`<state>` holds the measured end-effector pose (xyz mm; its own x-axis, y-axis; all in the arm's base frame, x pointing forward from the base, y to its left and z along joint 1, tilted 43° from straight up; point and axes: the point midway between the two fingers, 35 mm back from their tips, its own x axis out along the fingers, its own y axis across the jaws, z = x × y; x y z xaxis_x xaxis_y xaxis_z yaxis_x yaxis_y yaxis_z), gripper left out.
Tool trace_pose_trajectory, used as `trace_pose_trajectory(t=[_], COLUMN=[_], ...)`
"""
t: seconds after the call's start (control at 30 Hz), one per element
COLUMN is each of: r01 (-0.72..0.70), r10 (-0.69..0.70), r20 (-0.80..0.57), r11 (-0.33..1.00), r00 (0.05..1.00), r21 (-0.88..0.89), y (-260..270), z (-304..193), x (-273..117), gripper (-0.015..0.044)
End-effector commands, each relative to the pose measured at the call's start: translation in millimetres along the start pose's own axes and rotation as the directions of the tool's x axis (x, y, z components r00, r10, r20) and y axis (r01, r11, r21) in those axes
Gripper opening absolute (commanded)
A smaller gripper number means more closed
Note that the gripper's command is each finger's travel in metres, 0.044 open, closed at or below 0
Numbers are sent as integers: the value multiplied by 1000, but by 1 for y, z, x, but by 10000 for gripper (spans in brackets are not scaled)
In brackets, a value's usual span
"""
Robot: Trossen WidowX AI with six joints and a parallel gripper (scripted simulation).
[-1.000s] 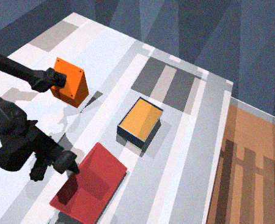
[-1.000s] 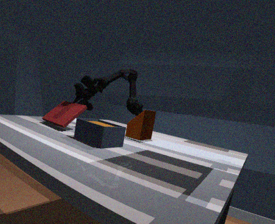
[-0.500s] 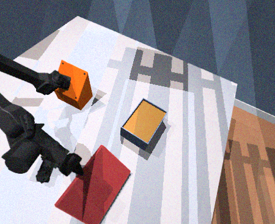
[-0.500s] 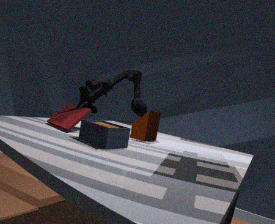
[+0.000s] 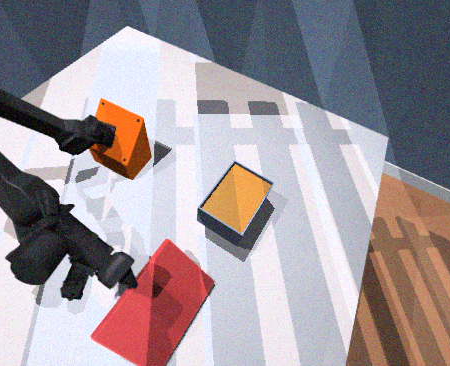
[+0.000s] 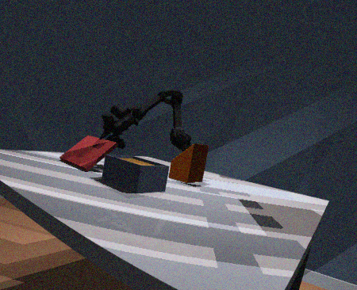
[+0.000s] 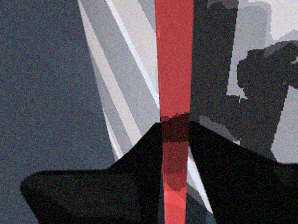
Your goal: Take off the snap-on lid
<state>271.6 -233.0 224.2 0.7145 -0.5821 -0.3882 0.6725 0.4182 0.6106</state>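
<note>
The red lid (image 5: 186, 300) (image 6: 89, 152) (image 7: 175, 60) is off the box, a flat slab held by one edge. It tilts, with the gripped edge higher and the opposite edge low over the table; whether that edge touches the table is unclear. A smooth red face shows in the top and exterior views. My gripper (image 5: 133, 285) (image 6: 103, 137) (image 7: 174, 127) is shut on the lid's edge, which runs between both fingers in the wrist view. The storage box (image 5: 218, 221) (image 6: 120, 176) stands upright and open, dark blue outside with an orange-yellow interior, clear of the lid.
An orange wedge-shaped block (image 5: 130, 135) (image 6: 197, 164) stands behind the box at the other arm's gripper. The white table (image 5: 326, 200) (image 6: 143, 247) carries striped shadows. Its edge drops to a brown floor (image 5: 411, 300) (image 6: 24, 249).
</note>
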Motion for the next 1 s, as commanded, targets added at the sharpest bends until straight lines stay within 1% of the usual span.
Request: trace_pose_trajectory(t=[0.0, 0.97], r01=[8, 9], r10=[-9, -9], r20=[-12, -11], r11=[1000, 1000], r00=[1000, 1000], r21=[-1, -2], y=[-6, -24], z=[-3, -4], x=[5, 19], gripper=[0, 0])
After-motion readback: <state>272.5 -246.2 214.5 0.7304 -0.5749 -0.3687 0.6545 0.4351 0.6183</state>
